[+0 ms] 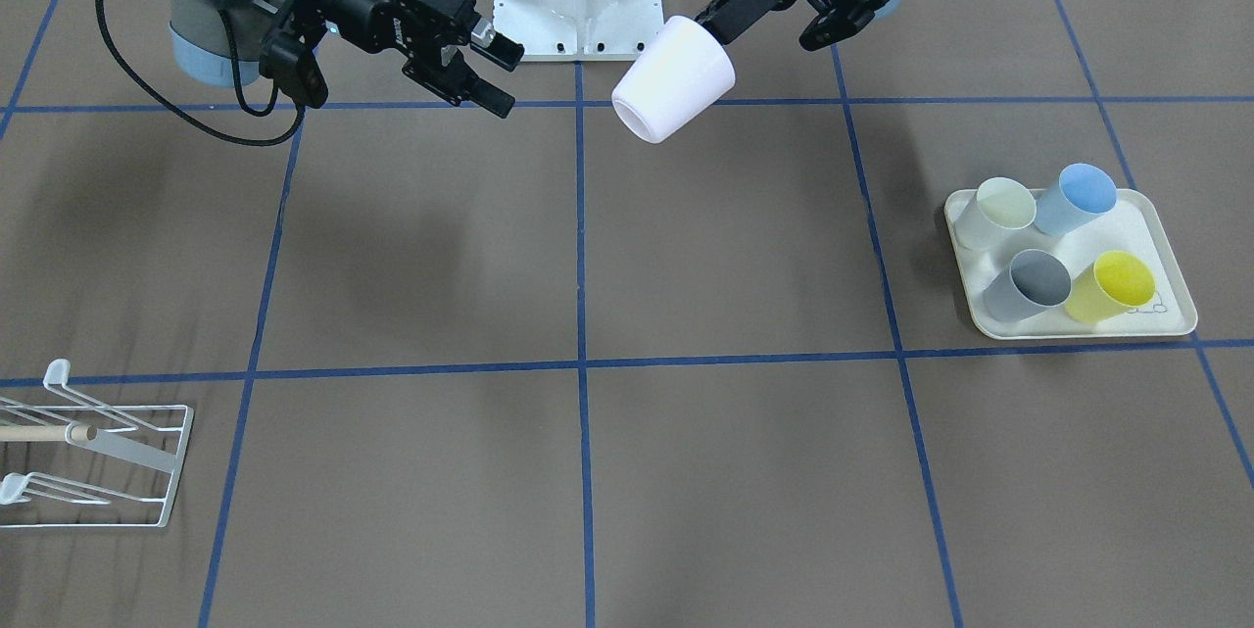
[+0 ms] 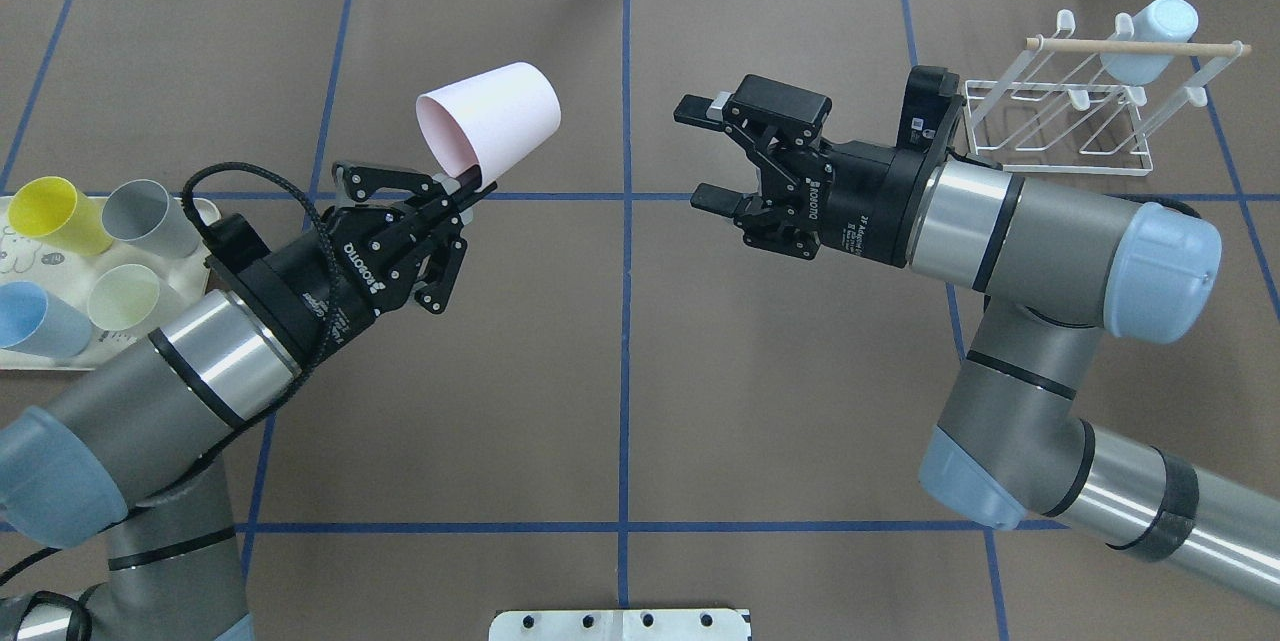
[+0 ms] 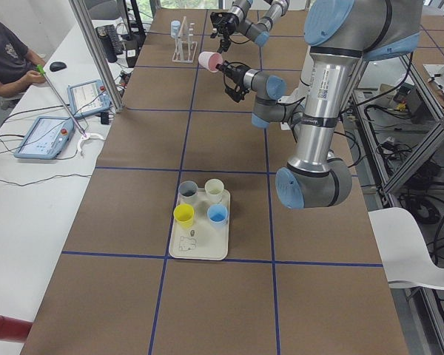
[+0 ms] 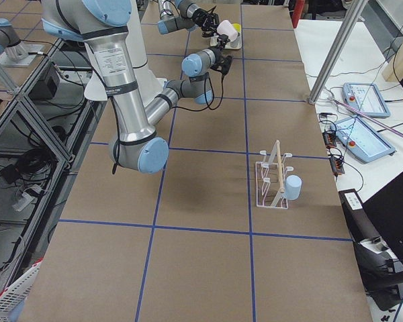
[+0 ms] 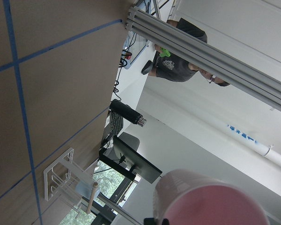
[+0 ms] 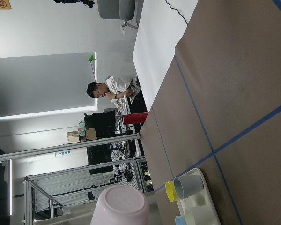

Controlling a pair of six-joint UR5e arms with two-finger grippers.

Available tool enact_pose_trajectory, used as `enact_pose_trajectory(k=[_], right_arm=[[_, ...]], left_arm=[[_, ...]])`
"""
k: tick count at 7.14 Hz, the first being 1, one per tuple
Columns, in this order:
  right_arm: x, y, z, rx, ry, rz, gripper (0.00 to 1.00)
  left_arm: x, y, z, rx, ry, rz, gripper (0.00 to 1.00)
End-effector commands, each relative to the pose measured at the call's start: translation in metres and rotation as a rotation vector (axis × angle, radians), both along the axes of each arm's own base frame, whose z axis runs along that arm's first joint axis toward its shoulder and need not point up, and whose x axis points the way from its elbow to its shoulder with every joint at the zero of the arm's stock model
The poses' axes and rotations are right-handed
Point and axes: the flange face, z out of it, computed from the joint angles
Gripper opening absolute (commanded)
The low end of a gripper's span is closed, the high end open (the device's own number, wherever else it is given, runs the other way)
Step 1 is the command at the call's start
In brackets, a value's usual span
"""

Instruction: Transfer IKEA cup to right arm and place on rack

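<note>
A pale pink IKEA cup hangs in the air, tilted, held by its rim. My left gripper is shut on that rim, one finger inside the mouth and one outside. In the front-facing view the cup shows below the left gripper. The right arm's gripper stands open and points at the cup's base, a short gap away. It is also in the front-facing view. The right wrist view shows the cup's base. The white wire rack stands at the far right.
A light blue cup hangs on one of the rack's wire prongs. A cream tray on the left arm's side holds several cups, among them yellow and grey. A person sits at the side desk.
</note>
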Motion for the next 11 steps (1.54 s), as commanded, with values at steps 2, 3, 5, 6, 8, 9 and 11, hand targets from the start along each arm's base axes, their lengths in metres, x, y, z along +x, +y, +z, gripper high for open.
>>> enact_pose_trajectory(k=[2,3,5,6,8,9,11], right_arm=[[-0.012,0.005,-0.005,-0.011,-0.016,0.013,1.00],[-0.022,0.005,-0.006,-0.017,-0.015,0.008,1.00],[-0.033,0.006,-0.014,-0.034,-0.035,0.007,1.00],[-0.037,0.005,-0.014,-0.037,-0.033,0.007,1.00],[-0.040,0.005,-0.011,-0.044,-0.031,0.012,1.00],[-0.041,0.006,-0.012,-0.045,-0.031,0.010,1.00],[-0.048,0.010,-0.016,-0.053,-0.043,0.021,1.00]], left_arm=[[0.023,0.002,0.001,0.014,-0.025,-0.003,0.00],[0.023,0.001,0.001,0.014,-0.025,-0.003,0.00],[0.033,0.006,-0.006,0.030,-0.030,0.005,0.00],[0.037,0.010,-0.009,0.031,-0.028,0.012,0.00],[0.042,0.015,-0.008,0.030,-0.031,0.023,0.00],[0.045,0.017,-0.009,0.037,-0.038,0.025,0.00],[0.049,0.022,-0.009,0.050,-0.053,0.029,0.00]])
